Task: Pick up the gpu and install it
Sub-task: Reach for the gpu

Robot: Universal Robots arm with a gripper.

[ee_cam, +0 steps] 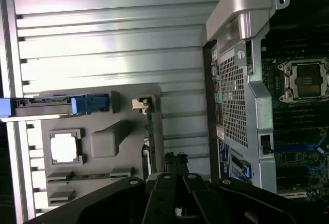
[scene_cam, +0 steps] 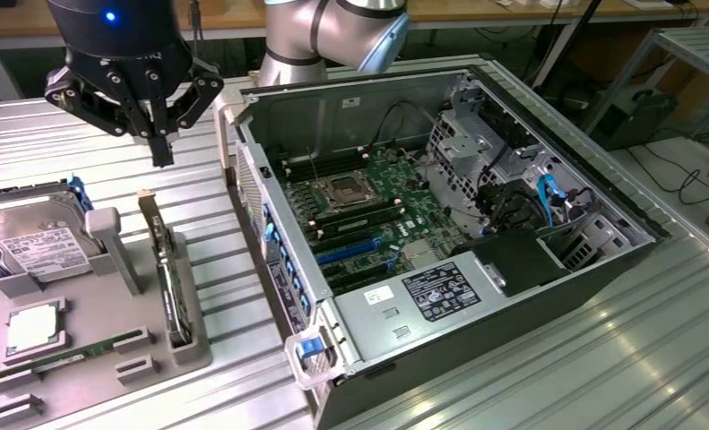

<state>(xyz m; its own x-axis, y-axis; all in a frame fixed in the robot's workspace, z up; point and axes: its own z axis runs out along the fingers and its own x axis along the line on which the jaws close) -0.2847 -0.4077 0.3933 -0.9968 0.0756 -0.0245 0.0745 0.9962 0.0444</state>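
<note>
Your claw point(scene_cam: 160, 154) hangs clenched and empty over the slatted worktop point(scene_cam: 641, 358), above the gpu point(scene_cam: 168, 278) and not touching it. The gpu stands on edge in its slot in the grey tray point(scene_cam: 109, 309), on the exterior view's left, near the open case point(scene_cam: 367, 309). A hard drive point(scene_cam: 31, 246) sits in the same tray.

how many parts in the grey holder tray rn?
4. Silver boxy hard drive at the back; square silver CPU in front of it; long narrow green RAM stick nearest the camera; thin dark gpu card edge-on, on the exterior view's right. Nothing looks hidden.
</note>
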